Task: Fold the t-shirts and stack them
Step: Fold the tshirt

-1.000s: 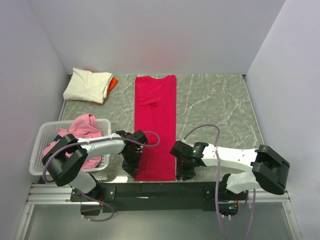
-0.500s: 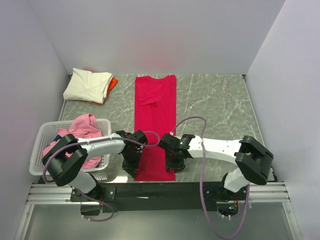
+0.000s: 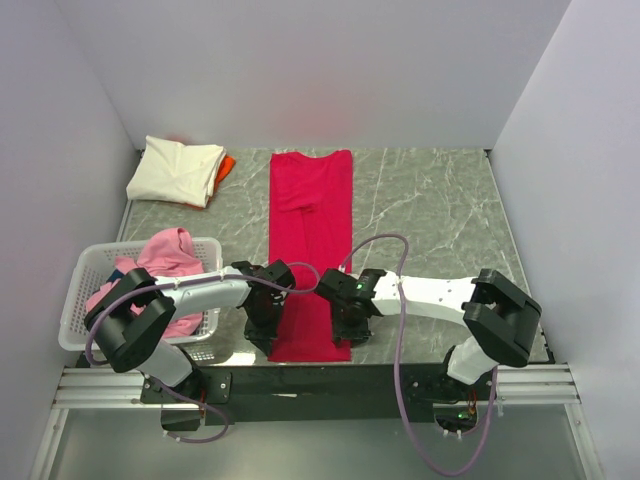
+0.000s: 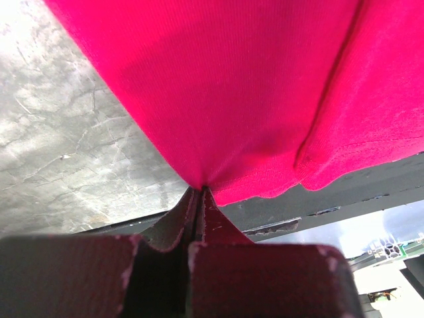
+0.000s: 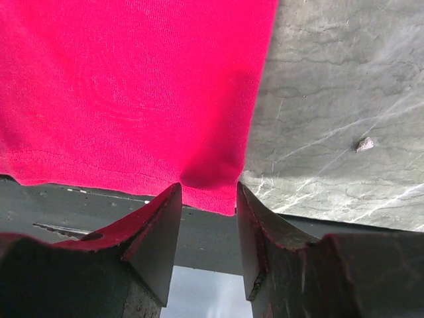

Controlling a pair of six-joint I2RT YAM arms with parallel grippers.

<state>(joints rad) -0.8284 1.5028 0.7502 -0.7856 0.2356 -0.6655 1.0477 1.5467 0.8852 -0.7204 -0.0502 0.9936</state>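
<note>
1. Pinching the lower-left corner of the long crimson red cloth t-shirt [image 4: 232,86], the left hand [image 4: 199,192] is clenched. Its two fingers press together on a small peak of fabric at the bottom centre of the left wrist view.
2. The right hand [image 5: 207,199] is released. Its jaws stand apart, straddling the shirt's lower-right hem corner, and the cloth lies flat between the fingertips [image 5: 159,225].
3. Seen from above, the red shirt is folded into a narrow strip. It runs from the top centre of the grey marbled tabletop [image 3: 430,210] down to its bottom edge, where both hands meet the hem.
4. In the upper left of the overhead frame, a folded cream-white t-shirt [image 3: 178,170] lies on an orange t-shirt [image 3: 226,165], which shows only at one edge.
5. At the middle left, a white plastic lattice basket [image 3: 75,300] holds crumpled light pink t-shirts [image 3: 165,255], just beside the left arm.
</note>
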